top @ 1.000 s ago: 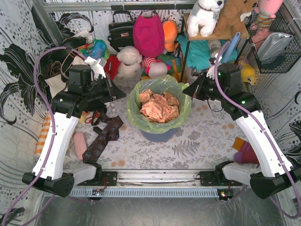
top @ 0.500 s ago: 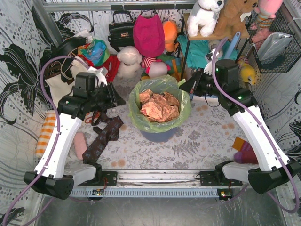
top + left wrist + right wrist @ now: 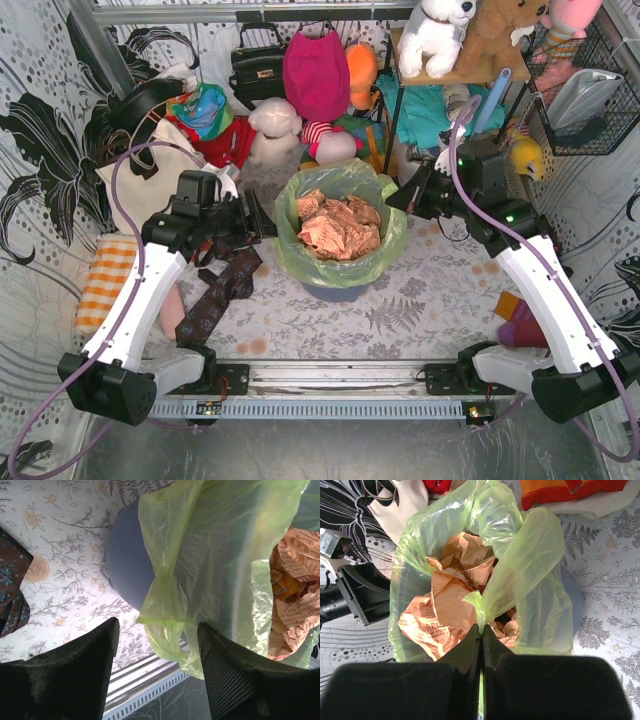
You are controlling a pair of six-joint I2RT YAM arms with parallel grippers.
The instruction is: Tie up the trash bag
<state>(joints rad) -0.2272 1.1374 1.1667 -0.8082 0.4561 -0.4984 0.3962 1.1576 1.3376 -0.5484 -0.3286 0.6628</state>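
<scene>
**Q:** What do we label first in the right wrist view?
**A:** The right claw. Its two fingers are pressed together on a twisted wisp of the trash bag, so we caption it "claw gripping the rim". From the fingertips the pinched plastic rises into a folded flap that leans over the bag's mouth.

**Q:** And the other one?
**A:** The left claw stands wide. We see its dark fingers well apart, with a gathered fold of the bag's edge hanging in the gap between them. We cannot tell whether either finger touches that fold.

**Q:** Where do we place the bag itself?
**A:** It lines the round blue-grey bin, which stands near the middle of the tabletop. The light-green rim is draped over the bin's lip and the mouth is open, with no knot. Crumpled pinkish-brown paper fills it nearly to the top. In the top view we mark the left claw just beside the bag's left side and the right claw at its far right rim.

**Q:** What do we note further out?
**A:** A dark patterned strip of cloth lies on the tabletop left of the bin, under the left arm. Behind the bin, at the far edge, are a white soft toy and a pink bag.
</scene>
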